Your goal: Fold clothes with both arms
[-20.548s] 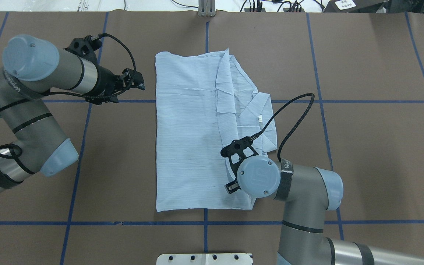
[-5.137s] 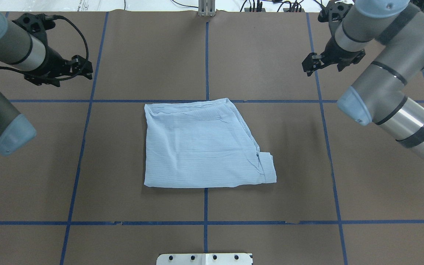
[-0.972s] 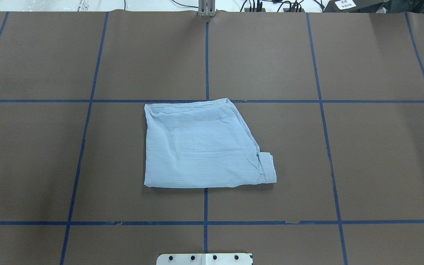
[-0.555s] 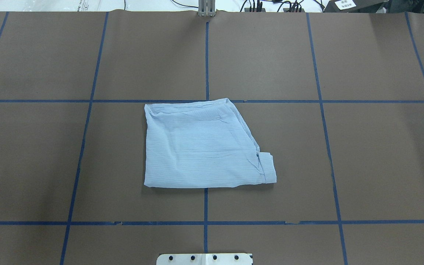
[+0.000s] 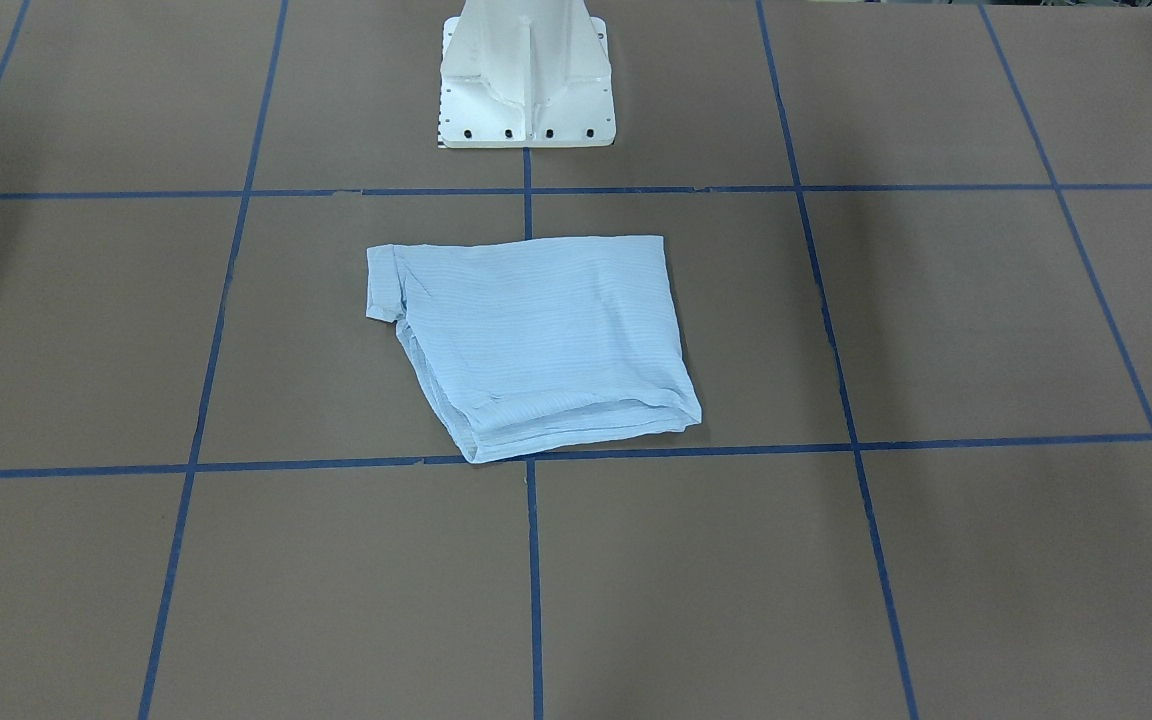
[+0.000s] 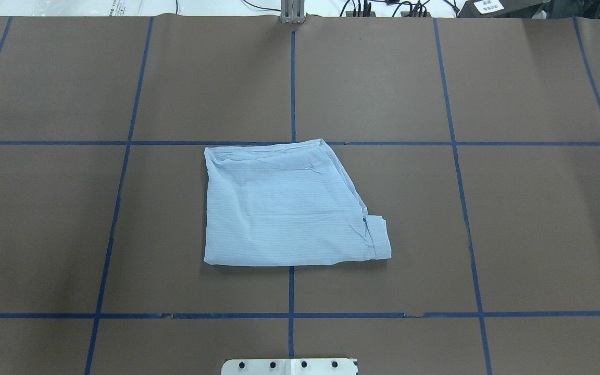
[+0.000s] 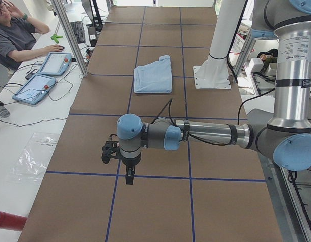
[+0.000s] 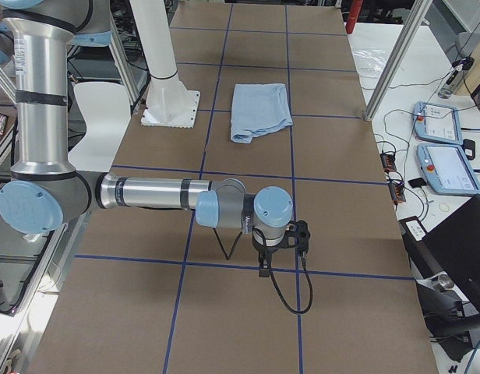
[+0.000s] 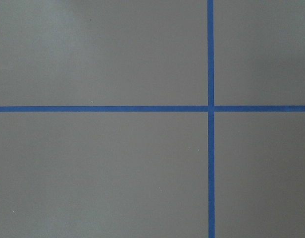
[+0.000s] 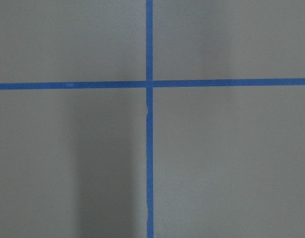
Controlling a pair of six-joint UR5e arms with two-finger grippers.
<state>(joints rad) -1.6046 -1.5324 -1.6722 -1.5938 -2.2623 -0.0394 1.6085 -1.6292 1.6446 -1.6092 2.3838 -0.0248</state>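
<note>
Table [image 6: 539, 219]: brown cover with a blue tape grid. Left arm [image 7: 206, 133] is stretched low over your table's left end, and right arm [image 8: 146, 192] is the same at the right end. White pedestal [image 5: 526, 80] stands at the robot's edge. Shirt [image 6: 279, 208] lies mid-table just out from it, folded to a flat, roughly square packet. One small flap pokes out at the corner toward the robot's right. Left gripper [image 7: 128, 177] and right gripper [image 8: 263, 269] point down over tape crossings, well apart from the shirt. You see them only side-on, so I cannot tell how far either is parted. Neither has the shirt.
</note>
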